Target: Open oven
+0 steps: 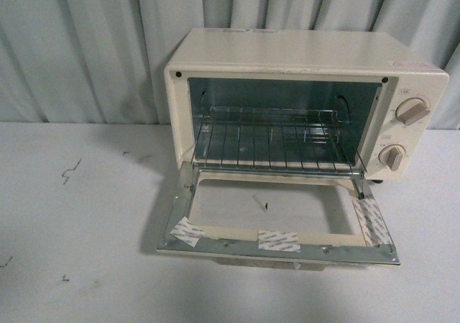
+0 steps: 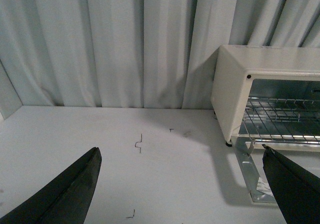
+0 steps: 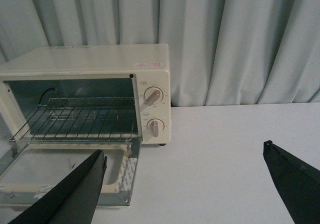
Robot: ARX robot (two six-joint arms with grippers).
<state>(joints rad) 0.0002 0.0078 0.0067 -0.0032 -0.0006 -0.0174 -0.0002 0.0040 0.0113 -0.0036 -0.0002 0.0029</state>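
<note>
The cream-white oven (image 1: 302, 57) stands on the white table, right of the middle in the front view. Its glass door (image 1: 277, 219) hangs fully down and lies flat toward me, and the wire rack (image 1: 277, 139) shows inside. Two beige knobs (image 1: 413, 111) sit on its right face. Neither arm shows in the front view. My left gripper (image 2: 182, 184) is open and empty, to the left of the oven (image 2: 240, 84) and apart from it. My right gripper (image 3: 185, 184) is open and empty, to the right of the oven (image 3: 100, 64) and apart from it.
Grey-white curtains (image 1: 86, 42) hang behind the table. The white tabletop (image 1: 79, 222) carries a few small dark marks (image 1: 70, 170) left of the oven. Strips of tape (image 1: 279, 240) stick to the inner frame of the door.
</note>
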